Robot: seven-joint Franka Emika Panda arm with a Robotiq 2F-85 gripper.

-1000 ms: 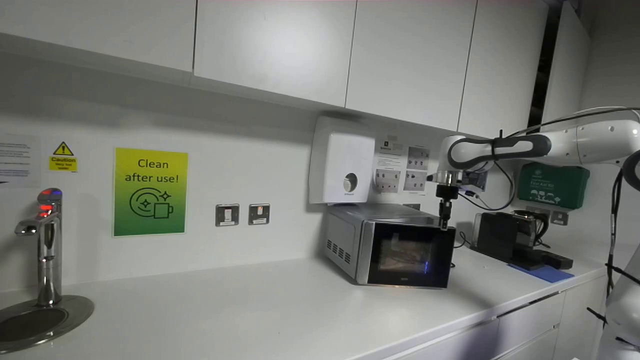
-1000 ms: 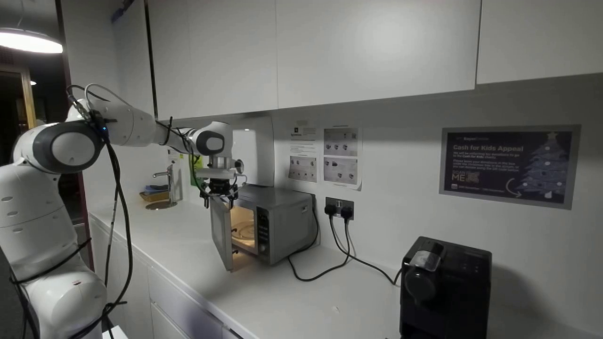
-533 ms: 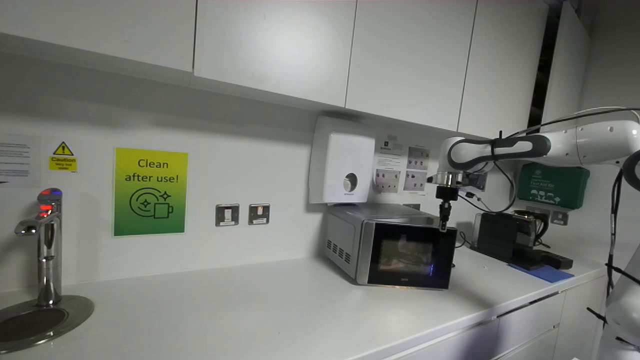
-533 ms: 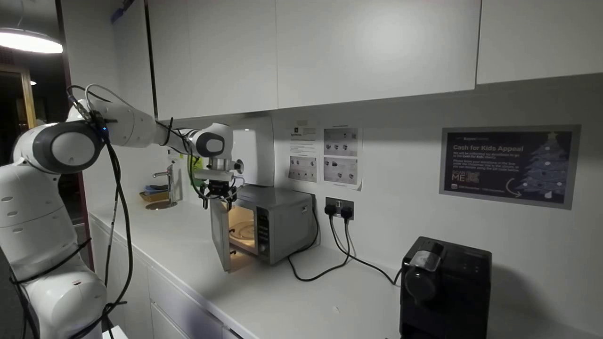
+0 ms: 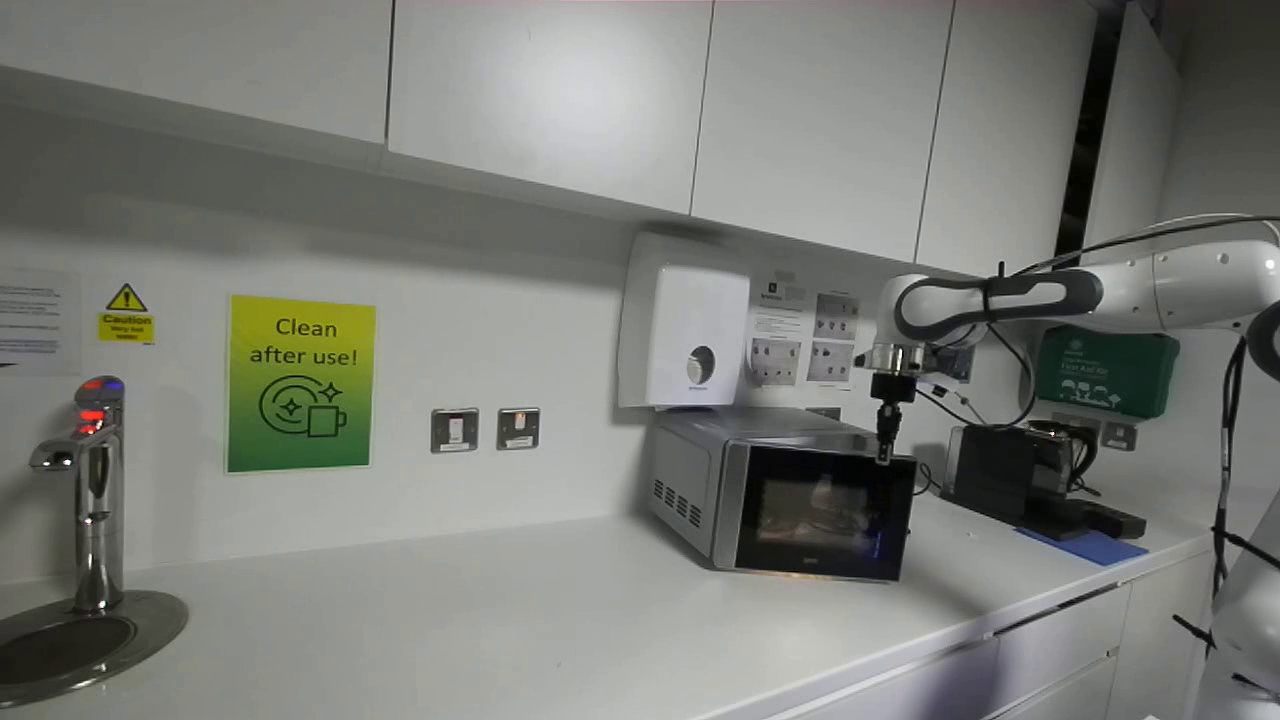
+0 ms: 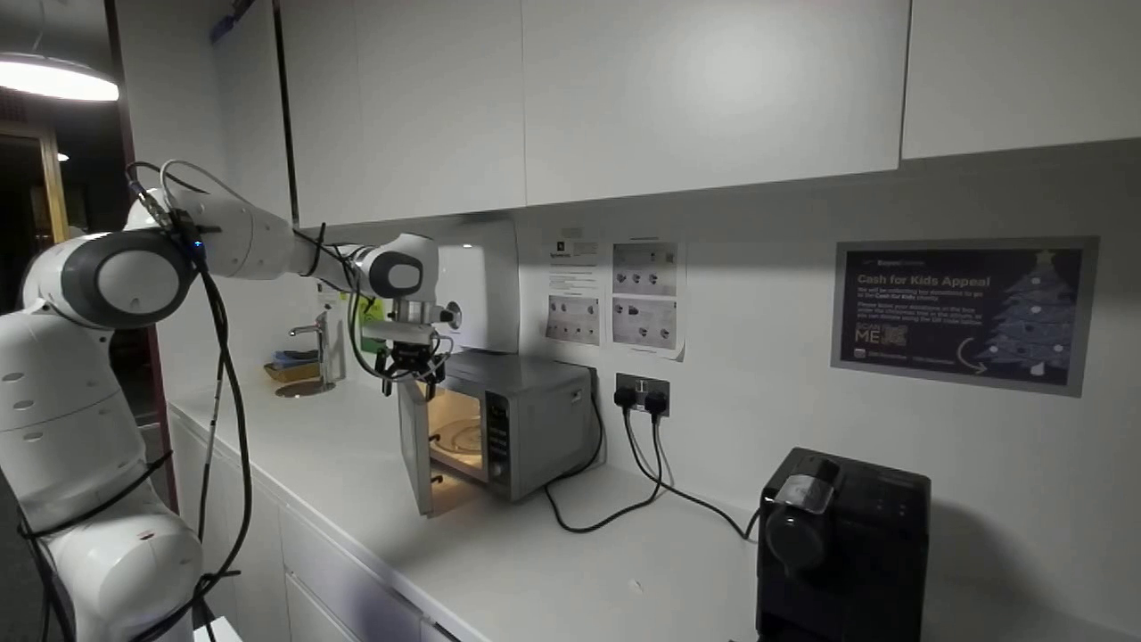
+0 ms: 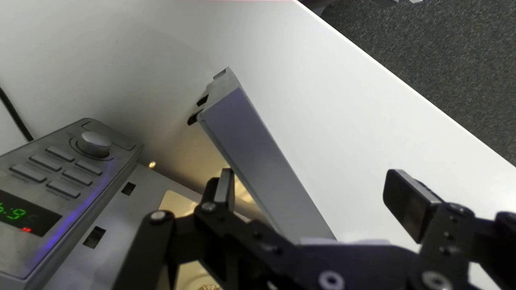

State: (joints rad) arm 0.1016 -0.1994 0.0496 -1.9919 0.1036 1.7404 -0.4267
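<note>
My gripper (image 7: 314, 185) is open, with its fingers spread wide over the top edge of the silver microwave door (image 7: 266, 157). In the wrist view one finger (image 7: 226, 189) is on the door's inner side, at its edge, and the other (image 7: 407, 201) stands well apart on the outer side. Whether the inner finger touches the door I cannot tell. In both exterior views the gripper (image 5: 884, 452) (image 6: 410, 383) points down at the door's top. The microwave (image 6: 548, 419) is ajar and lit inside, with a turntable (image 6: 462, 437). Its control panel (image 7: 60, 169) shows green digits.
The microwave stands on a white counter (image 5: 450, 620). A black coffee machine (image 6: 842, 553) stands further along, with cables (image 6: 615, 517) behind it. Wall cupboards (image 6: 713, 98) hang above. A paper dispenser (image 5: 690, 330) is above the microwave. A tap (image 5: 98, 500) and sink are at the far end.
The microwave door has swung slightly further open. The gripper has moved a little the same way, away from the microwave body, and stays open.
</note>
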